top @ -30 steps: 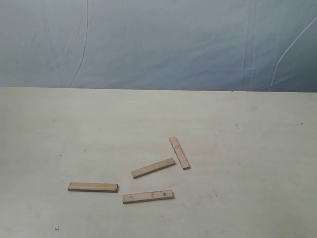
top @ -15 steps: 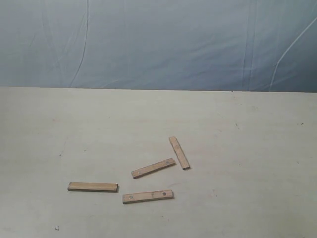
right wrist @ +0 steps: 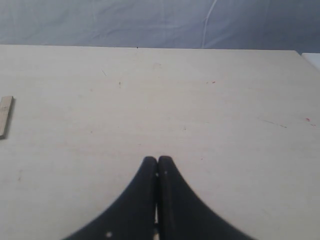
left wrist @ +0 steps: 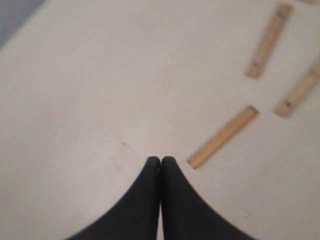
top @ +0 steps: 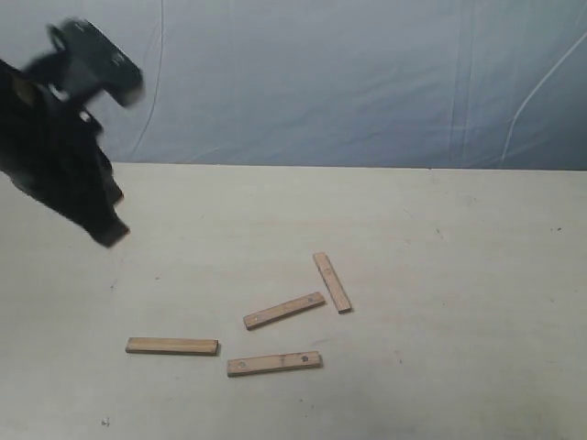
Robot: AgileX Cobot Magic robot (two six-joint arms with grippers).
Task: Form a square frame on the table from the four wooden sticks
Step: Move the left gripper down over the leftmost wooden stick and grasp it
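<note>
Four wooden sticks lie loose on the table (top: 459, 275). One lies flat at the front left (top: 172, 346), one beside it (top: 274, 363), one slanted in the middle (top: 284, 311) and one steeper to its right (top: 332, 282). None of them touch, and no square frame is in view. My left gripper (top: 112, 234) hangs blurred over the table's far left, well away from the sticks. In the left wrist view it (left wrist: 160, 160) is shut and empty, with a stick (left wrist: 223, 136) lying close beyond it. My right gripper (right wrist: 158, 159) is shut and empty over bare table, with one stick end (right wrist: 5, 116) at the frame edge.
A wrinkled blue-grey backdrop sheet (top: 321, 82) rises behind the table's far edge. The black left arm (top: 55, 156) fills the upper left of the exterior view. The right arm does not show there.
The left arm has swung into the exterior view at the upper left, where earlier no arm showed. The four sticks have not moved.
</note>
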